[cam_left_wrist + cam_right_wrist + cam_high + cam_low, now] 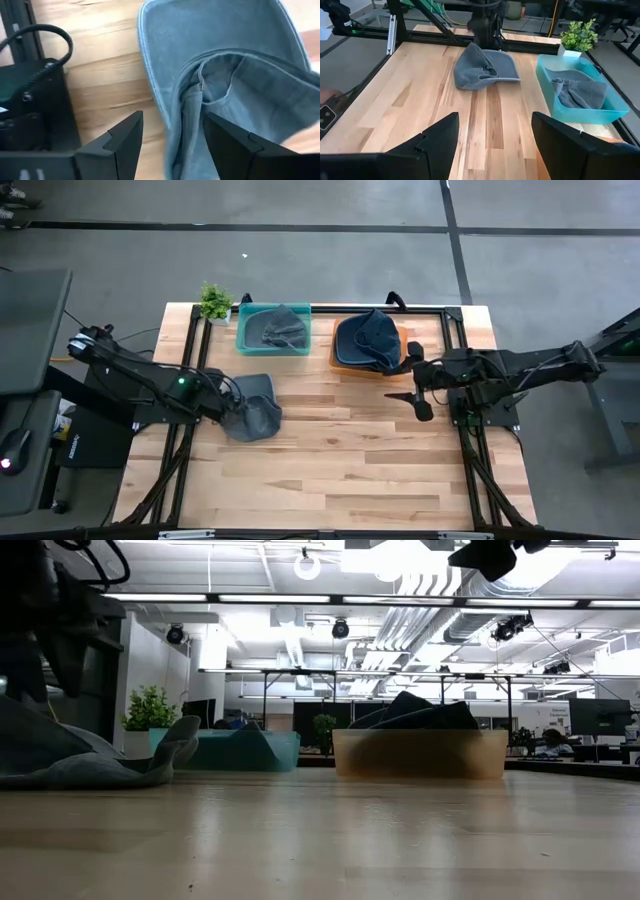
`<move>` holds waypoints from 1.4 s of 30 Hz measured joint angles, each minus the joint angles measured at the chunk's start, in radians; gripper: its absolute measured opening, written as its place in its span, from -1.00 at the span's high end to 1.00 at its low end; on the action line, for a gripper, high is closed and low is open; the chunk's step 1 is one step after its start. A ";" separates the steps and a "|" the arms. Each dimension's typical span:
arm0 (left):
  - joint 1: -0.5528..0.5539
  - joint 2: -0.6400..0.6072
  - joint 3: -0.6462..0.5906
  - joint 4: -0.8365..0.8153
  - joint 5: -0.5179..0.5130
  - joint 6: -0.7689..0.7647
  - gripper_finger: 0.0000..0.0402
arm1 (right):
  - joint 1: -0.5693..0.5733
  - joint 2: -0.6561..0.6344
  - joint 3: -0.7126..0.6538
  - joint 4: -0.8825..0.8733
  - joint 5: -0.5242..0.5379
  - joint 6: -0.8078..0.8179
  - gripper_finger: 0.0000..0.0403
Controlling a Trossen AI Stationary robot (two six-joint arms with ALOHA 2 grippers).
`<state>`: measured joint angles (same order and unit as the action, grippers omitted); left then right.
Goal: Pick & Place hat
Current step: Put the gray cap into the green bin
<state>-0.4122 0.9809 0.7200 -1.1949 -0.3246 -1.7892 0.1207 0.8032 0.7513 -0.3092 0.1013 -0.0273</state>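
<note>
Hat (220, 75) straddled by the spread left gripper (172, 145); one fold should be pinched squarely before lifting. Right gripper (420, 388) held spread, well apart.

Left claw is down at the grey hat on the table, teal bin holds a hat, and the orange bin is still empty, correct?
Not quite: the orange bin already holds a dark hat, as the high view shows. The rest stands: left claw at the grey hat, teal bin holding one.

Fingers (435, 142) spread wide, lower frame. Grey hat (484, 72) on table (420, 100), upper centre. Teal bin (580, 97) with cloth (580, 92), right. Plant (577, 35) upper right.
</note>
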 joint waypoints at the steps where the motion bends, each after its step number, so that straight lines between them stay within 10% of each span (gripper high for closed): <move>1: 0.000 -0.017 0.000 -0.010 0.008 0.016 -0.01 | 0.000 0.001 0.000 0.000 0.000 0.000 -0.22; 17: 0.018 -0.184 -0.013 0.000 0.086 0.008 -0.01 | 0.000 0.016 -0.001 -0.001 -0.003 -0.008 -0.22; 42: 0.503 0.103 -0.016 0.100 0.294 0.303 -0.01 | 0.000 0.016 -0.001 -0.033 -0.033 -0.034 -0.22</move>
<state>0.0907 1.0835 0.7044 -1.0946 -0.0310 -1.4866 0.1207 0.8188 0.7502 -0.3419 0.0681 -0.0608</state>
